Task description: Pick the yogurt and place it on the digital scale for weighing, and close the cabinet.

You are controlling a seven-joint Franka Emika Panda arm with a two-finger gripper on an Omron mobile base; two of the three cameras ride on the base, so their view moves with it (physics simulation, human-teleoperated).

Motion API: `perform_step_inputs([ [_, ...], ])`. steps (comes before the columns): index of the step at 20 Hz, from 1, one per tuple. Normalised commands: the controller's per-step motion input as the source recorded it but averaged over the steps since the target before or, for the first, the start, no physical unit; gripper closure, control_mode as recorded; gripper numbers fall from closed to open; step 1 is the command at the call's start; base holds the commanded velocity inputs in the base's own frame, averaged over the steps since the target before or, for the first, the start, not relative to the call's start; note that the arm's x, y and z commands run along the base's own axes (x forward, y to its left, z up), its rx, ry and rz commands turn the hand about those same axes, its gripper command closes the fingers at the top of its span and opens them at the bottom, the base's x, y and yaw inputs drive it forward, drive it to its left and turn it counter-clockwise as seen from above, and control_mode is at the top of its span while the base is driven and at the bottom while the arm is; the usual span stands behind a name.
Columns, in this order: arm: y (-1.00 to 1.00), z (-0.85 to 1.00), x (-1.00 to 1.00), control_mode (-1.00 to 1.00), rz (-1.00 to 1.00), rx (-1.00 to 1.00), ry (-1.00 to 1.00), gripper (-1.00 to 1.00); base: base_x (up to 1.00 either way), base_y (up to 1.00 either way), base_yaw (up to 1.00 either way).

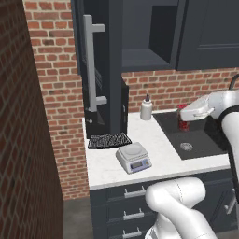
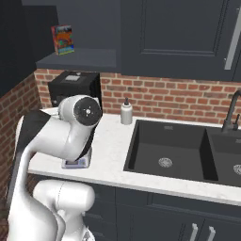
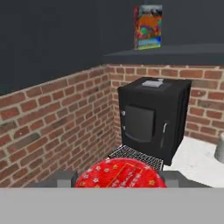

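Left of the claw (image 1: 183,122), the cabinet (image 1: 99,70) door hangs open over the counter (image 1: 161,144), with the mat (image 1: 109,140) and the scale (image 1: 134,158) below it. The pump bottle (image 1: 146,108) stands between them and the claw. The claw is clamped on the yogurt (image 1: 183,120), held over the sink (image 1: 196,140). Ahead of it sits the black box (image 3: 153,118).

The digital scale (image 1: 134,158) sits near the front edge of the desk (image 1: 158,140) with bare white desk all around it. Behind it lie the black mat (image 1: 109,140) and the open cabinet door (image 1: 95,70). The white bottle (image 1: 146,109) stands at the back edge.
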Motion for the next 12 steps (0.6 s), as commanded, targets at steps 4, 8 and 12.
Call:
perform_step_inputs([
  [4,0.00,-0.71,0.12,-1.00,0.38,0.00,0.11,1.00,0.00,0.00,0.00],
  [8,0.02,-0.56,0.22,-1.00,0.34,0.00,0.04,1.00,0.00,0.00,0.00],
  [12,0.30,-0.35,0.19,-1.00,0.21,0.00,-0.03,1.00,0.00,0.00,0.00],
])
